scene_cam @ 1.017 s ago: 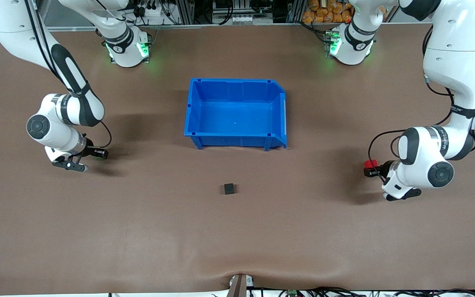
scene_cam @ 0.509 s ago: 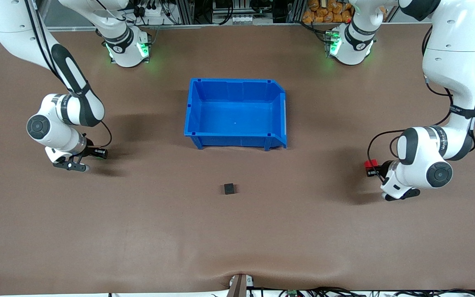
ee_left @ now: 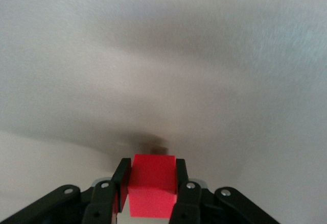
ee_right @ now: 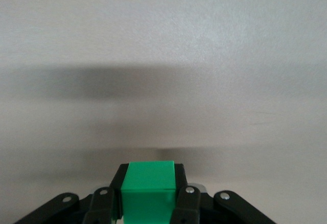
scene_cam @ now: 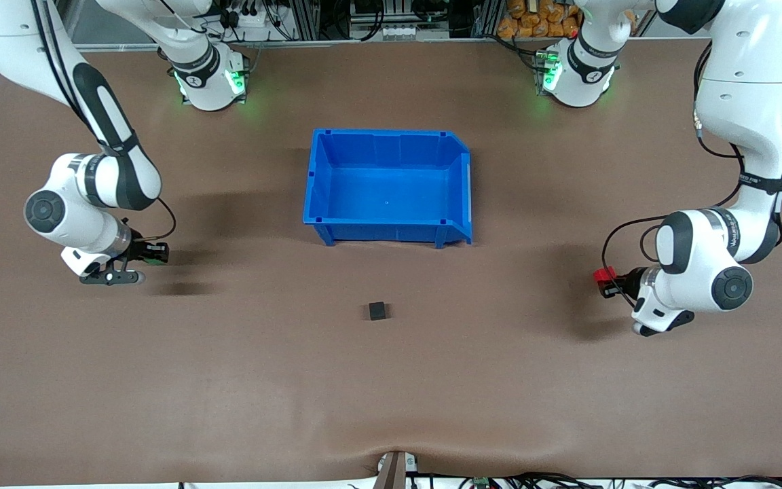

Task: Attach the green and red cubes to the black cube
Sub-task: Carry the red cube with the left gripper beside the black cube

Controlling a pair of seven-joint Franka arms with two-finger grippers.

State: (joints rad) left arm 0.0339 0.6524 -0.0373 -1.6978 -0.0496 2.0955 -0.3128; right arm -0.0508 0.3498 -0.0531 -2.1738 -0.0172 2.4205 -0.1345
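A: Item one, black cube: where does it sit, and why there?

B: It rests alone on the bare bench, nearer to the front camera than the blue bin and well apart from it. Open bench on both flanks probably lets an arm come in from either end.

A: Item two, red cube?

B: It is clamped between the fingers of the left hand, which is closed on two of its side faces. In the front view the red cube hangs over the bench toward the left arm's end, well apart from the black cube. Its forward face is left uncovered, seemingly so that face can meet the black one.

A: Item three, green cube?

B: The same arrangement: the right hand is closed on its sides, front face exposed. Only a sliver of green shows in the front view, over the bench toward the right arm's end, again well apart from the black cube.

A: Status of the job?

B: Both coloured cubes appear picked; neither is joined yet. Each grip points nearly straight down, on its own side of the black cube, which suits an approach from two sides.
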